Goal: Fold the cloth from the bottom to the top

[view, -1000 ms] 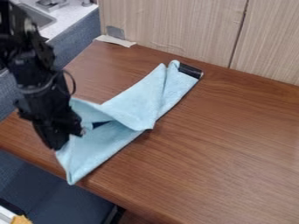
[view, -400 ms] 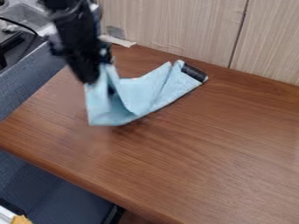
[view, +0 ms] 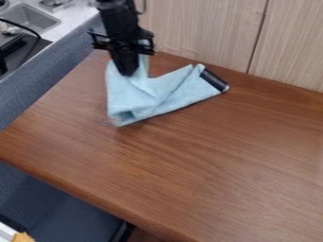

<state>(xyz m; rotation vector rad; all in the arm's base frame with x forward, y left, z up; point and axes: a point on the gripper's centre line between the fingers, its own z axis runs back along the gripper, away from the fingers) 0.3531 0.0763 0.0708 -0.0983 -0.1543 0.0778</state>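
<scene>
My black gripper [view: 128, 71] hangs over the back left part of the table, shut on the upper left part of the light blue cloth [view: 154, 98]. The cloth drapes down from the gripper to a bunched lower left corner on the wood. From there it stretches right in loose folds, its right end beside a short black cylindrical object at the back of the table. Part of the cloth behind the gripper is hidden.
The brown wooden table [view: 208, 160] meets a pale wood-grain panel [view: 202, 28] behind. Beyond its left edge are a blue-grey divider [view: 56, 75] and a counter with a sink [view: 31, 18].
The gripper has moved up and to the right across the view with the cloth. The cloth's lower left end has been drawn off the table's front left area toward the back, and the black object has shifted slightly.
</scene>
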